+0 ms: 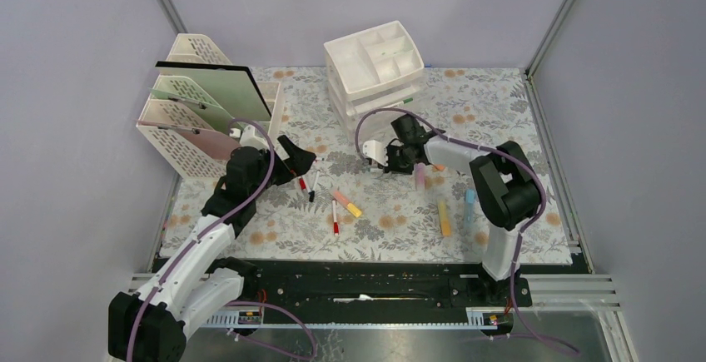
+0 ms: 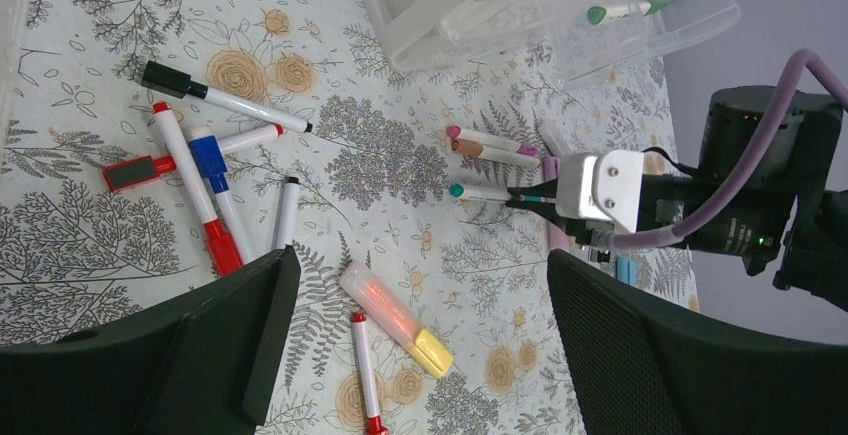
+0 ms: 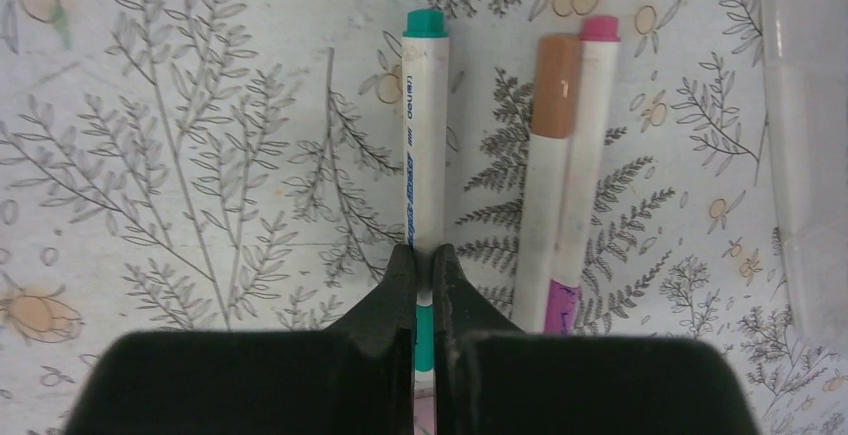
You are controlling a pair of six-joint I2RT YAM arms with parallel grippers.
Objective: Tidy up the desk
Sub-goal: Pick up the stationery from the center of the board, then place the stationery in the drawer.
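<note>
Two pens (image 3: 548, 185) beside clamped teal pen (image 3: 425, 135)

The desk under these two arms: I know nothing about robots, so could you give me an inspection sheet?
Surface: desk, flowered cloth, lying flat.
Job's things: green-capped pen, lying on the cloth.
Clutter: loose markers, yellow highlighter, two capped pens beside the green one; drawer unit and file rack at the back.
Grippers: right gripper shut on the green-capped pen; left gripper open, holding nothing.
Cables: purple cable looped along each arm.
Surroundings: grey walls, metal rails.
</note>
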